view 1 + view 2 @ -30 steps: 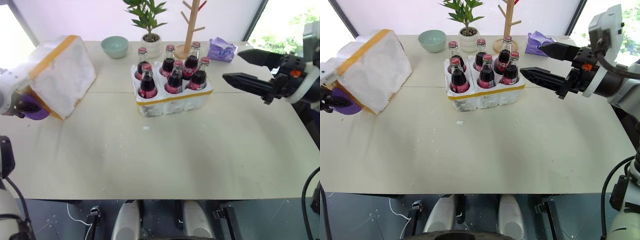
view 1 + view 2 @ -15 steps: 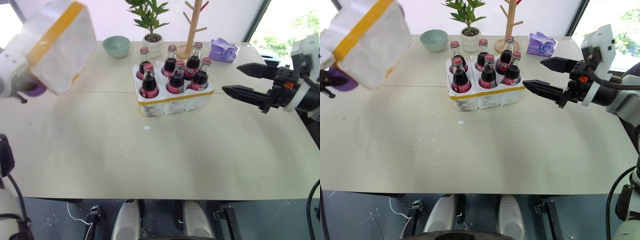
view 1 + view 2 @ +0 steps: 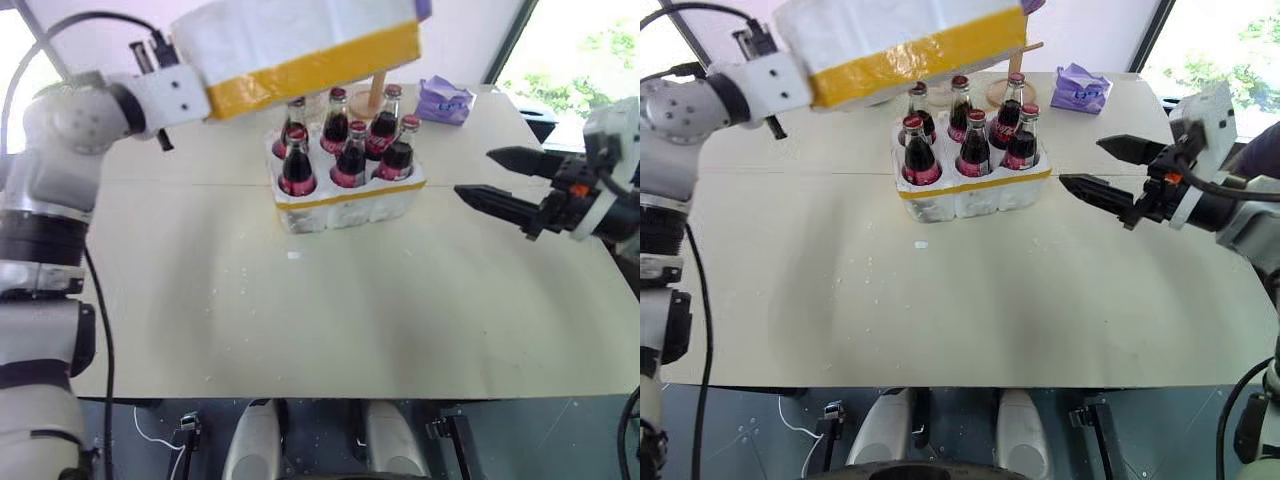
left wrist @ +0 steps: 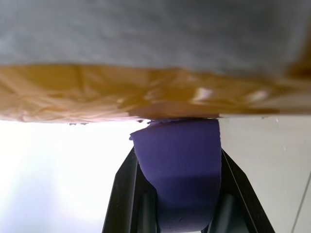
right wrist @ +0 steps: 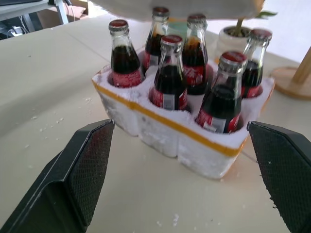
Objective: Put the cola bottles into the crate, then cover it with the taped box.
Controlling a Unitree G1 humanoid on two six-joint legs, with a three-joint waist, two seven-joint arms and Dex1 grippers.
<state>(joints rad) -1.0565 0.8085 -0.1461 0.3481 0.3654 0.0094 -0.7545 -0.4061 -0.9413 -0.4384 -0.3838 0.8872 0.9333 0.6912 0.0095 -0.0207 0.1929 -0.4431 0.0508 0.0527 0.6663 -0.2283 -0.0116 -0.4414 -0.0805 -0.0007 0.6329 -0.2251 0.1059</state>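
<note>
1. The taped box (image 3: 300, 40) is a large white styrofoam body with a wide yellow tape band along its lower side. It is held in the air over the far edge of the desk (image 3: 300, 320), above and slightly behind the crate (image 3: 345, 200).
2. The left end effector (image 4: 177, 194) is clamped on a purple part at the box's left end (seen in the left wrist view, pressed between the two black fingers (image 4: 124, 194)).
3. The crate is a low white styrofoam block with a thin yellow tape band around its side. It rests on the desk near the middle of the far edge.
4. The cola bottles (image 5: 170, 73) stand upright in the crate, six in all, in two rows of three (one per well). Each is clear glass with dark cola, a red cap and a red label.
5. The right end effector (image 3: 500, 180) hangs above the desk near its right edge, pointing toward the crate, clear of it, with its fingers spread wide and holding nothing.
6. White crumbs (image 3: 292, 256) lie scattered on the desk in front of the crate.
</note>
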